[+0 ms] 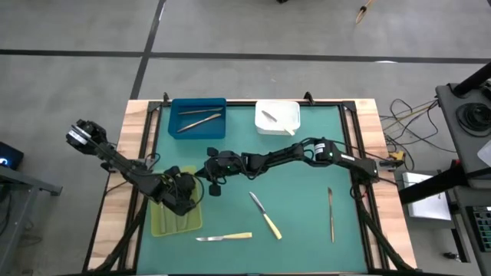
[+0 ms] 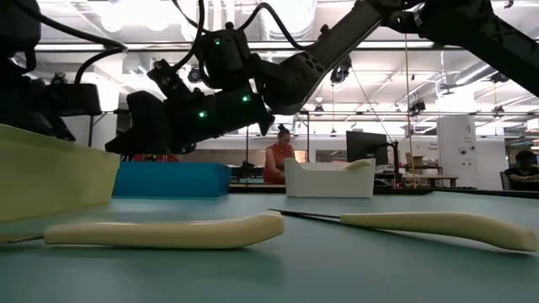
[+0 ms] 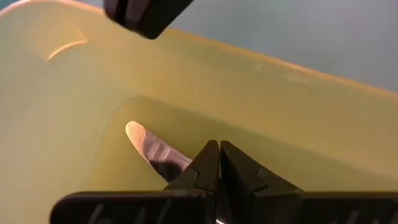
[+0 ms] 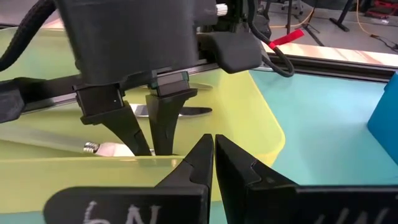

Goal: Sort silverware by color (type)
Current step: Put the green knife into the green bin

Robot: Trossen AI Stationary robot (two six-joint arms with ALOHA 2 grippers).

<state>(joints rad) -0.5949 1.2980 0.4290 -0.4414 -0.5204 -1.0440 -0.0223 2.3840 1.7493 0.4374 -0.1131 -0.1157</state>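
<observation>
hovering over yellow-green tray [image 1: 157, 218] at bench's [image 1: 299, 192] left front, left pincer [image 3: 219, 149] is seen pressed together, nothing pinched; knife blade [image 3: 148, 146] lies in tray below it. right pincer [image 4: 213, 144] is held just beside tray's edge, pressed together, empty. two yellow-handled knives [image 1: 265, 215] [image 1: 224, 238] are left on bench front, grey utensil [image 1: 331, 215] at right. grey utensils [image 1: 198, 116] lie in blue tray [image 1: 175, 132]; one piece [image 1: 268, 116] in white tray [image 1: 290, 126].

Glossy translucent plastic tray [image 3: 74, 93], shiny metal knife blade [image 3: 149, 149].
</observation>
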